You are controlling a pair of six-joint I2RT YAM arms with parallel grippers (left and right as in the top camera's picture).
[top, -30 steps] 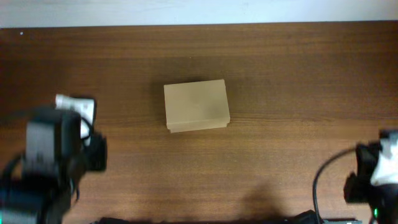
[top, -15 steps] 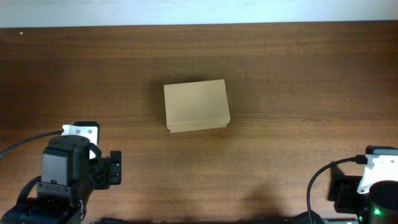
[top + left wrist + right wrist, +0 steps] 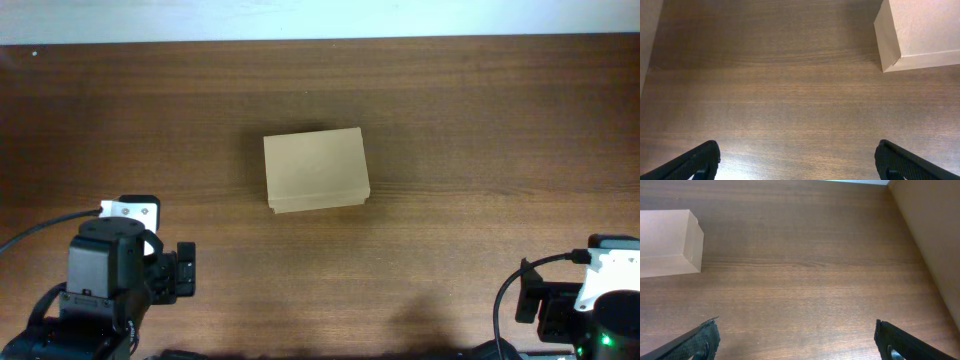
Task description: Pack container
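On the near side of the box [image 3: 316, 168], one arm on each flank, both parked well apart from it. The left gripper [image 3: 797, 162] sits near-left of the box. The right gripper [image 3: 797, 342] sits near-right of it and farther off.

Changes over the last second:
- Left arm: a blur of motion left of the box a second ago. Half a second ago it had drawn in to near-left of the box, and it has not moved since.
- Right arm: pulled back from right of the box to the near-right. Its jaws spread the last bit in the final half second.
- Both sets of jaws went from shut to fully spread. In each wrist view the tips stand at the two bottom corners with only bare surface [image 3: 450, 120] between them. Neither has hold of anything.
- Box: no shift across the three overhead shots, same spot and same slight skew.

Box state: lid flap down and flat, top an unbroken tan. The left wrist view catches a lower corner, the right wrist view one end. Sides are closed and nothing protrudes. Contents are hidden.

No loose items seen near the box in any view.

Reading: with the lid down, nothing left out, and both arms let go and backed off, packing looks finished and no step is in hand. I cannot confirm what is inside. Any further packing would need the flap lifted first.
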